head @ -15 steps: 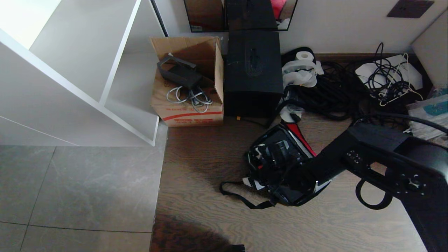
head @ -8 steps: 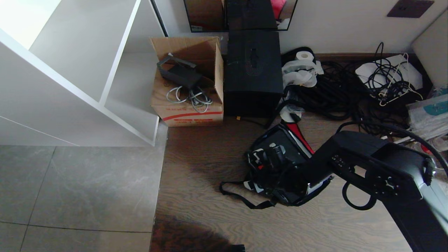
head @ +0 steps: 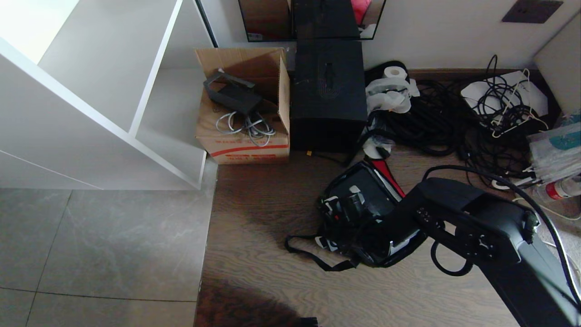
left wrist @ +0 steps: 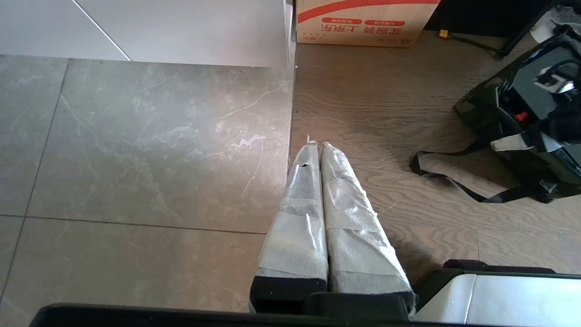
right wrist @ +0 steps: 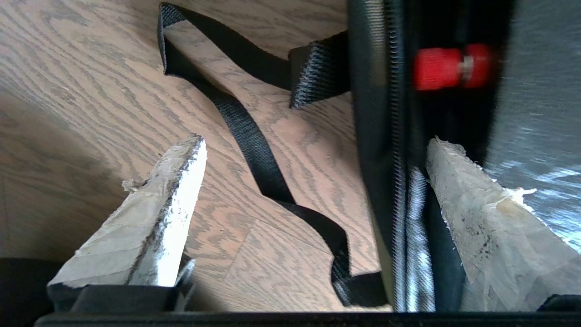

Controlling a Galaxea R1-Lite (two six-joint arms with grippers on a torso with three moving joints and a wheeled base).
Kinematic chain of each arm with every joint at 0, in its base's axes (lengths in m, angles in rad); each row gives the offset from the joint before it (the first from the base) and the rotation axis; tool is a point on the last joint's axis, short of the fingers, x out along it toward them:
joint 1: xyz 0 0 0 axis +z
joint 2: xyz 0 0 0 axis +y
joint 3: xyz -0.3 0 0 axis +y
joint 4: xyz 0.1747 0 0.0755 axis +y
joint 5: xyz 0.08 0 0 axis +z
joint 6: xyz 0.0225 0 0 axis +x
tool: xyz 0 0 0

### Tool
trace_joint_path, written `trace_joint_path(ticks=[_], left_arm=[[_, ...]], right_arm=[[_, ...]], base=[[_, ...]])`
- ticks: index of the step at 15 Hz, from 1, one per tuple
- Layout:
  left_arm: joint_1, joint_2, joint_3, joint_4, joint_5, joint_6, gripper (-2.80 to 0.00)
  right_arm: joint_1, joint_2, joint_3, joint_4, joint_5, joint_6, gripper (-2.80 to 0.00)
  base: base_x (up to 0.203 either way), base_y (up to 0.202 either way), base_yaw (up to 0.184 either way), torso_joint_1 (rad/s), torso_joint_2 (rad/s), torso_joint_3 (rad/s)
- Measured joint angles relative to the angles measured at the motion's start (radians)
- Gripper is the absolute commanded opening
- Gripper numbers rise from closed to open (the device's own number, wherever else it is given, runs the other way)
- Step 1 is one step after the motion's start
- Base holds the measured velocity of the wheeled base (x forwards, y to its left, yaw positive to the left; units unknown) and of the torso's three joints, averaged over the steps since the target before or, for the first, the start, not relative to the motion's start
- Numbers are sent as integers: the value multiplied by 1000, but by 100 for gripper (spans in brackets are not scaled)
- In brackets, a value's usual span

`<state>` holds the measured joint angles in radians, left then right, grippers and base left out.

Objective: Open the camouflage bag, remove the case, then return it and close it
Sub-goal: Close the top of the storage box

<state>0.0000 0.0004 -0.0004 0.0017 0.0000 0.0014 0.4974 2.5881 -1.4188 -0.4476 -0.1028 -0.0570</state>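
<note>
The left hand [left wrist: 316,144] hangs over the floor, where the grey tiles [left wrist: 136,150] meet the wooden floor [left wrist: 376,104]. Its two wrapped fingers [left wrist: 299,204] lie pressed together and hold nothing. It is well apart from the bag.

In the head view the white shelf unit [head: 91,100] stands at the left. Beside it is the cardboard carton [head: 243,136] with cables inside, and next to that the tall black box [head: 327,91]. Further right a heap of black cables [head: 435,122] lies along the wall.

The camouflage bag [head: 363,213] lies on the wooden floor in front of the black box. Its lid is open and a strip of the red lining [head: 390,177] shows at the far side. The black case [head: 363,190] sits inside the bag. The black strap [head: 313,256] of the bag trails over the floor toward the left.

The right arm [head: 476,227] reaches in from the lower right, stretched low and slanted toward the near right part of the bag. In the right wrist view the right hand [right wrist: 313,154] is spread wide: one finger [right wrist: 154,213] is over the bare floor beside the strap, the other finger [right wrist: 481,218] is inside the bag rim, so the zippered edge [right wrist: 386,136] stands between them. They do not squeeze it.

Compared with one second ago, the right arm has moved lower and more to the left in the view, with its elbow part nearer to the bag. The bag and the case lie where they were.
</note>
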Motion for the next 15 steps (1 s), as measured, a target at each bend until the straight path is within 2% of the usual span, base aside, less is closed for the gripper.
trace_joint_path(ticks=[2,6,10,12,15], left_arm=[[0,0,0,0,0,0,-280],[0,0,0,0,0,0,-280],[0,0,0,0,0,0,-280],[0,0,0,0,0,0,-280],[0,0,0,0,0,0,-280]], right_arm=[[1,14,-32,6,3,25,0],[33,43,-90,33,9,143,0],[57,25,-108,126,77,234,0],[61,15,-114,156,73,207,0],[60,8,-101,161,19,49,0]], base=[[0,0,0,0,0,0],[0,0,0,0,0,0],[0,0,0,0,0,0],[0,0,0,0,0,0],[0,0,0,0,0,0]])
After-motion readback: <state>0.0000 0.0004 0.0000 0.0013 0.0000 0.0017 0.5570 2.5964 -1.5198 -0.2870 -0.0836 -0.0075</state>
